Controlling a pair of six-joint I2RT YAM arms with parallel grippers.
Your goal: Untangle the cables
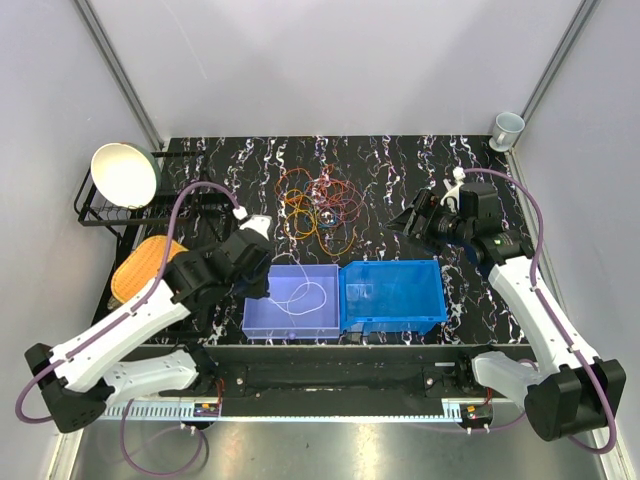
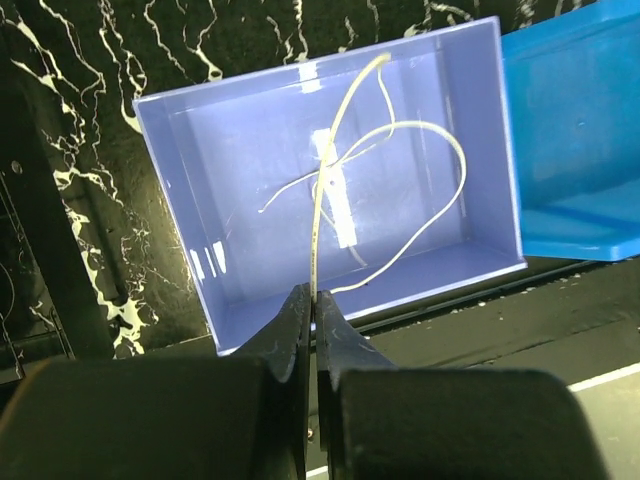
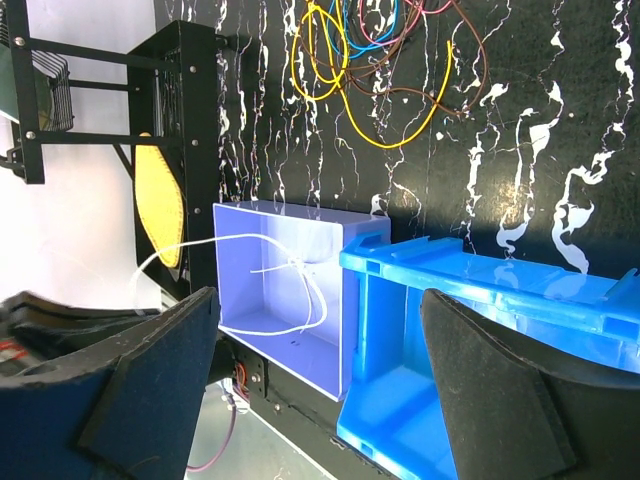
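A tangle of cables (image 1: 322, 208) in orange, red, yellow and blue lies on the black marbled table behind the bins; it also shows as the tangle (image 3: 380, 60) in the right wrist view. My left gripper (image 2: 314, 295) is shut on a thin white cable (image 2: 440, 190), which loops down into the lavender bin (image 2: 250, 150). From above, that gripper (image 1: 260, 285) hangs over the bin's left edge. My right gripper (image 3: 318, 295) is open and holds nothing. It hovers at the right (image 1: 408, 218), behind the blue bin (image 1: 400, 315).
The lavender bin (image 1: 262, 318) and blue bin stand side by side at the near edge. A black dish rack (image 1: 100, 215) with a white bowl (image 1: 125, 173) is at the left, a yellow object (image 1: 145, 262) below it. A cup (image 1: 507, 128) sits back right.
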